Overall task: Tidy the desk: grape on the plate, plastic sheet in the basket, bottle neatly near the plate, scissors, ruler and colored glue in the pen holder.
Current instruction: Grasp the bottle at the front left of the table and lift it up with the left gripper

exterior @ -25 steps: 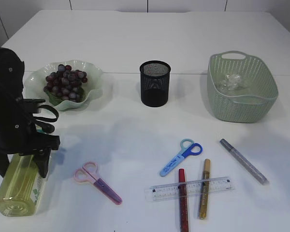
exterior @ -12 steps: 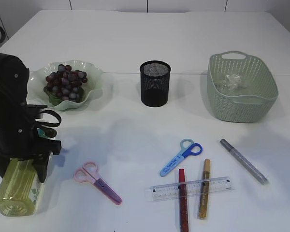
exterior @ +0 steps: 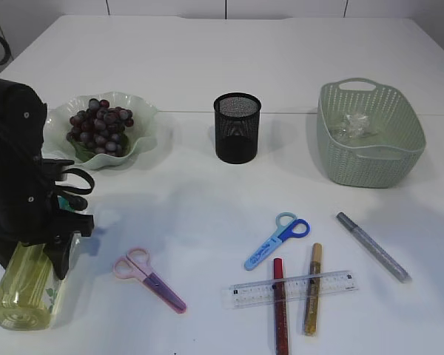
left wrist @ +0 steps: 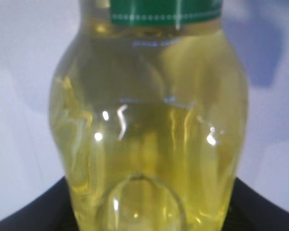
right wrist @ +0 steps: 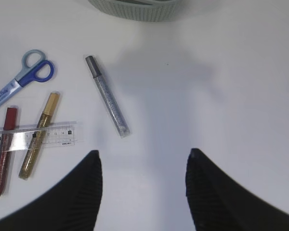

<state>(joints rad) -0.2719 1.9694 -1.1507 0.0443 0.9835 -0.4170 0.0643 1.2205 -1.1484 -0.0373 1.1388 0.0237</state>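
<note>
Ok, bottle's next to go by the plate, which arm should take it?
Left. Its gripper is already down on the bottle, which fills the left wrist view, with the plate on that side. The right gripper hovers open to the right of the pens.

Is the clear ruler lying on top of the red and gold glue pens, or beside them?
Touching. In the right wrist view the ruler lies across the red glue pen and gold glue pen, their bodies showing through it.

Grapes (exterior: 100, 124) on plate (exterior: 142, 118) at left; holder (exterior: 237, 127) in middle; basket (exterior: 370, 134) at right; ruler (exterior: 290, 288) lies over 2 glue pens (exterior: 280, 305) in front.
</note>
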